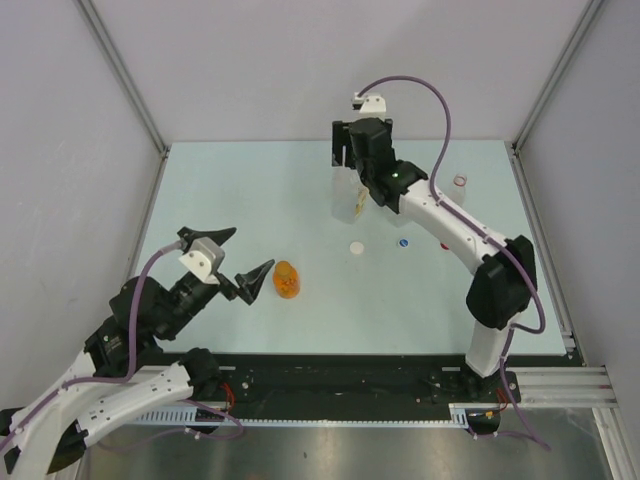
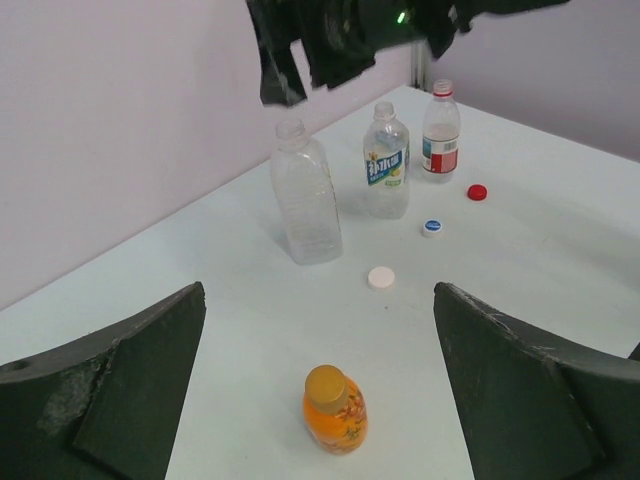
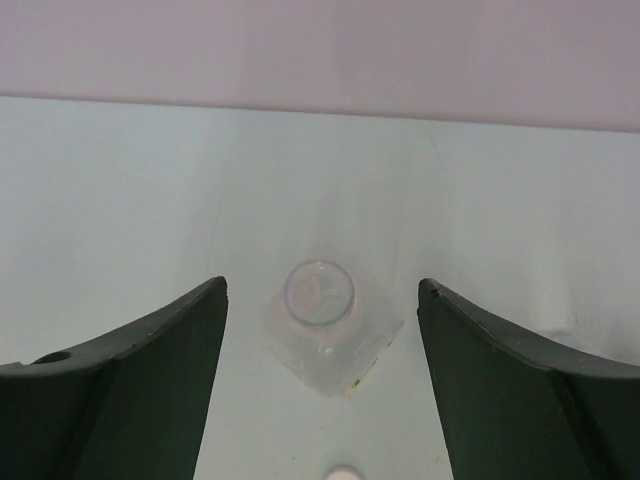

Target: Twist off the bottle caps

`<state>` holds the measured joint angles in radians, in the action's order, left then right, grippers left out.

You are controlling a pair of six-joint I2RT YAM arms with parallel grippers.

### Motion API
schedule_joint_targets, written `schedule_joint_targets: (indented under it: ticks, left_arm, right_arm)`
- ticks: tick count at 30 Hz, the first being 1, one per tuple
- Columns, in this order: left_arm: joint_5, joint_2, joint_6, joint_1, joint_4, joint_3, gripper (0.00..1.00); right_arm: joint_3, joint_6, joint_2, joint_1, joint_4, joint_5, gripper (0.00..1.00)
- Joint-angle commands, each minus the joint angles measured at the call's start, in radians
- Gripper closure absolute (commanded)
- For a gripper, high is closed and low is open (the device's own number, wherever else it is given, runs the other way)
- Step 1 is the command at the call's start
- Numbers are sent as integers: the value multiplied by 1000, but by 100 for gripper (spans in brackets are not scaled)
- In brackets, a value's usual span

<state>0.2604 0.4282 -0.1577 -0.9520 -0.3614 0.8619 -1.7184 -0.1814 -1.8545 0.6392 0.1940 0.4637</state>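
Note:
A large clear bottle stands uncapped at the back; it also shows in the left wrist view. My right gripper hangs open straight above it, and in the right wrist view its jaws stand either side of the open mouth. A blue-label bottle and a red-label bottle stand to the right of the large one. A white cap, a blue cap and a red cap lie loose on the table. My left gripper is open, just short of a small orange bottle with its orange cap on.
The orange bottle stands near the table's front middle, with the left gripper to its left. The white cap and the blue cap lie mid-table. The right arm crosses the right side. Walls enclose the table.

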Motion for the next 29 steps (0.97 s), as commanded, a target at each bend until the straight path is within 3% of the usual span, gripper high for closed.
schedule_joint_targets:
  ticks: [1, 5, 8, 12, 16, 18, 23, 29]
  left_arm:
    - [46, 47, 27, 6, 26, 9, 0]
    - [161, 133, 95, 6, -36, 51, 0]
    - [218, 207, 152, 25, -83, 88, 0]
    - [136, 257, 291, 131, -120, 115, 0]
    - [7, 274, 433, 312, -143, 109, 0]
    - [-21, 279, 480, 364, -158, 101, 0]
    - [66, 336, 687, 366, -273, 120, 0]
    - [46, 294, 735, 364, -275, 71, 0]
  right_arm:
    - [-90, 40, 179, 46, 25, 29, 18]
    - [15, 71, 381, 106, 21, 90, 16]
    - [208, 69, 608, 163, 16, 160, 15]
    - [460, -4, 904, 224, 96, 213, 14]
    - [601, -36, 1099, 336, 177, 253, 15]
    - [635, -73, 1158, 364, 218, 277, 14]
    - [714, -145, 1253, 387, 346, 291, 13]
    - [764, -173, 1289, 389, 346, 274, 13]
